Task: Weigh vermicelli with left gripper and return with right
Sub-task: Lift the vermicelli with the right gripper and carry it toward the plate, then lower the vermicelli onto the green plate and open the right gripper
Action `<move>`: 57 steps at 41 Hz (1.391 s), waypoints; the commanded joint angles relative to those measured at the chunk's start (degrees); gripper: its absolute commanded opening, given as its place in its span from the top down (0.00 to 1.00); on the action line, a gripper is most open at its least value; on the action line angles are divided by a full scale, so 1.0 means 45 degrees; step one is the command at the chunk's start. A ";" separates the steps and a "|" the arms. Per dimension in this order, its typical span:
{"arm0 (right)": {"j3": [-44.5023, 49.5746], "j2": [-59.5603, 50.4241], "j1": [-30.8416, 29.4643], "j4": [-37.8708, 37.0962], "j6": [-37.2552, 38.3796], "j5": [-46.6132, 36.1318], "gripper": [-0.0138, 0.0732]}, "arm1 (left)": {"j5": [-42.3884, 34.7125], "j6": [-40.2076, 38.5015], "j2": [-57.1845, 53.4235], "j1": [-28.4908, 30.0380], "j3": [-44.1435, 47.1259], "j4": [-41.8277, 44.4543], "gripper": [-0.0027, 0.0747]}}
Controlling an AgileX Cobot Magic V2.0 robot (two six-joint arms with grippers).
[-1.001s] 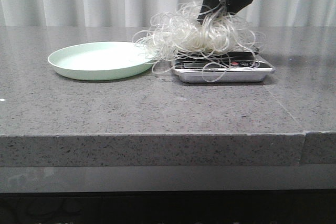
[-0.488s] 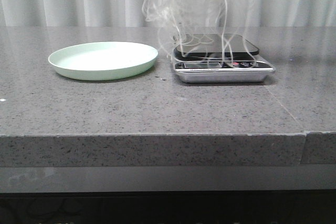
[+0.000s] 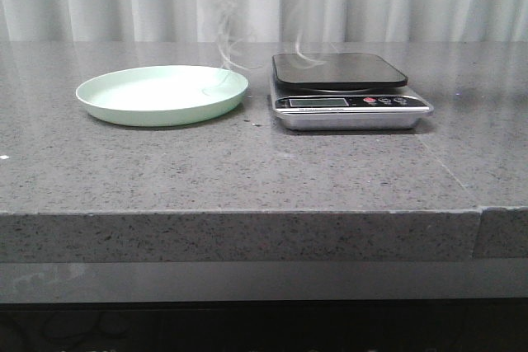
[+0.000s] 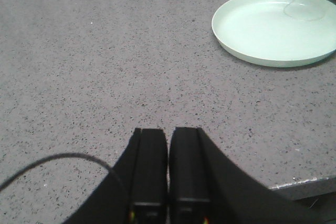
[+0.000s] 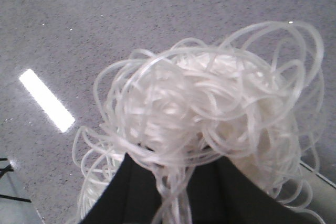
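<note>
The vermicelli point(image 5: 210, 114), a fluffy mass of translucent white curly strands, hangs from my right gripper point(image 5: 176, 169), which is shut on it. In the front view only its trailing strands point(image 3: 224, 6) show, dangling from the top edge above the right rim of the pale green plate point(image 3: 162, 95). One loop touches the plate. The right gripper itself is out of the front view. The kitchen scale point(image 3: 338, 70) stands bare to the right of the plate. My left gripper point(image 4: 168, 132) is shut and empty, low over the table, with the plate point(image 4: 275, 27) ahead of it.
The grey speckled stone table point(image 3: 247, 171) has a front edge near the left gripper point(image 4: 299, 184). White curtains hang behind the table. A bright light reflection lies on the tabletop point(image 5: 46, 100).
The vermicelli has been lifted off the scale and carried up and to the left, towards the plate. The scale platform is now bare. The right arm has left the front view.
</note>
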 commanded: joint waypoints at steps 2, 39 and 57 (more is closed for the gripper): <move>-0.0427 -0.0216 0.0655 0.0675 -0.0040 -0.0432 0.67 | -0.0954 -0.0154 0.0078 0.0022 -0.0333 -0.0032 0.79; -0.0427 0.3386 0.1697 0.0530 -0.0040 -0.1480 0.67 | -0.0932 -0.0154 0.0078 0.0022 -0.0333 -0.0032 0.79; -0.0427 0.3599 0.1697 0.1439 -0.0040 -0.1666 0.63 | -0.0932 -0.0154 0.0078 0.0022 -0.0333 -0.0032 0.79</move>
